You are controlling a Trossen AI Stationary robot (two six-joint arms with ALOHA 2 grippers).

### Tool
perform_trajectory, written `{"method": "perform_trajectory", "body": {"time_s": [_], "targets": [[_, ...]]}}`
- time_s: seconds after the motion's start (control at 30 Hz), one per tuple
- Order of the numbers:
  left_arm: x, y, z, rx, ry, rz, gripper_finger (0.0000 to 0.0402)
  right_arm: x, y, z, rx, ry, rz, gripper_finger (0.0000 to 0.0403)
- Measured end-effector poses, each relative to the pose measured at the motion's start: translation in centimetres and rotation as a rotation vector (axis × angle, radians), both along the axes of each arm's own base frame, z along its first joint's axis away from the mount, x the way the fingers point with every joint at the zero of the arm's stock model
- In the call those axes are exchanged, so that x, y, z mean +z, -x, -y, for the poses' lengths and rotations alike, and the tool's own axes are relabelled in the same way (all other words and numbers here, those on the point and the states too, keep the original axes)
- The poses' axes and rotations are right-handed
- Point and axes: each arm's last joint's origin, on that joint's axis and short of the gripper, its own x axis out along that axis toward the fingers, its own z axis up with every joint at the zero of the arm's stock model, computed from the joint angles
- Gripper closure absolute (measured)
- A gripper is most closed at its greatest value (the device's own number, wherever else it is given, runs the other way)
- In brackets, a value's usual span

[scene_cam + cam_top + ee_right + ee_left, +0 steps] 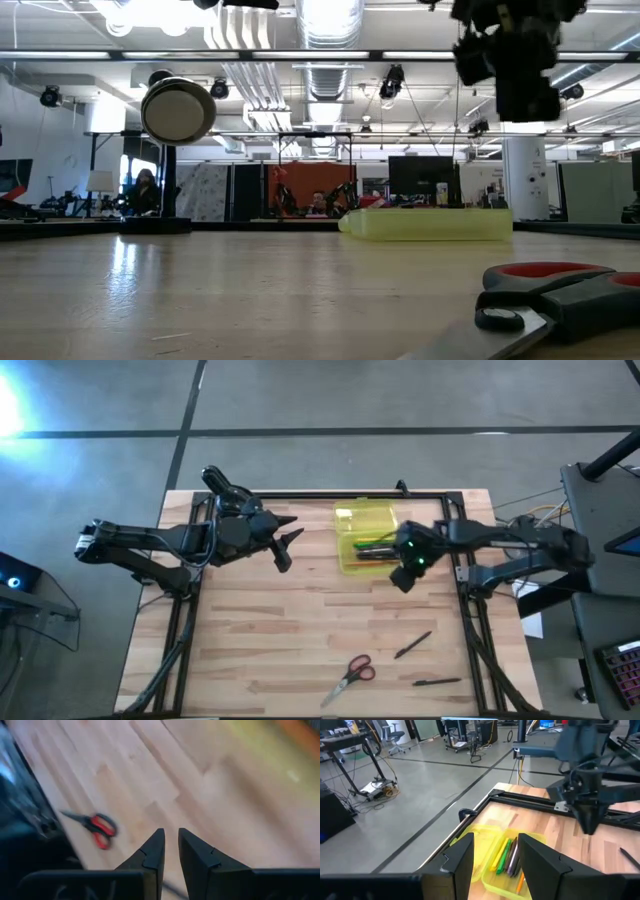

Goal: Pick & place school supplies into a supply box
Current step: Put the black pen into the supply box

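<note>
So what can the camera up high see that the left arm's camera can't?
Only the high view shows the red-handled scissors, two black pens lying loose on the table, and the left gripper beside the box. Both views show the green and orange pens in the box. Both show the supply box and the right gripper.

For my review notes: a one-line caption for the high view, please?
Right gripper hovers beside the open supply box holding pens; scissors and two black pens remain on the table.
</note>
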Motion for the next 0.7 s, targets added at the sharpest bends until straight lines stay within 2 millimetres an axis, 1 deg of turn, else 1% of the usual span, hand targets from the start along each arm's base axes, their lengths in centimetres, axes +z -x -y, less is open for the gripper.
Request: {"method": "perform_trajectory", "body": {"time_s": [0.13, 0.2, 0.27, 0.4, 0.5, 0.6, 0.7], "targets": [[0.0, 0.0, 0.0, -0.002, -0.010, -0.007, 0.0264, -1.6, 1.6, -2.0, -0.257, -0.198, -0.034, 0.0355], [0.0, 0.0, 0.0, -0.005, -0.022, -0.016, 0.0264, -2.5, 2.2, -3.1, -0.376, -0.309, -0.081, 0.0353], [-0.2, 0.0, 0.0, -0.006, -0.027, -0.033, 0.0264, -3.5, 3.0, -4.1, -0.465, -0.382, -0.143, 0.0353], [-1.0, 0.3, 0.0, -0.013, -0.021, -0.120, 0.0264, -5.0, 4.5, -6.2, -0.726, -0.411, -0.244, 0.0353], [-1.9, 0.6, 0.2, -0.097, 0.047, -0.209, 0.0264, -5.5, 5.3, -7.9, -0.886, -0.431, -0.268, 0.0351], [-2.9, 1.0, 0.6, -0.214, 0.138, -0.304, 0.0264, -5.9, 5.8, -9.5, -0.969, -0.443, -0.295, 0.0347], [-3.6, 1.1, 0.8, -0.258, 0.173, -0.358, 0.0264, -6.3, 5.8, -10.7, -0.950, -0.417, -0.348, 0.0341]]}}
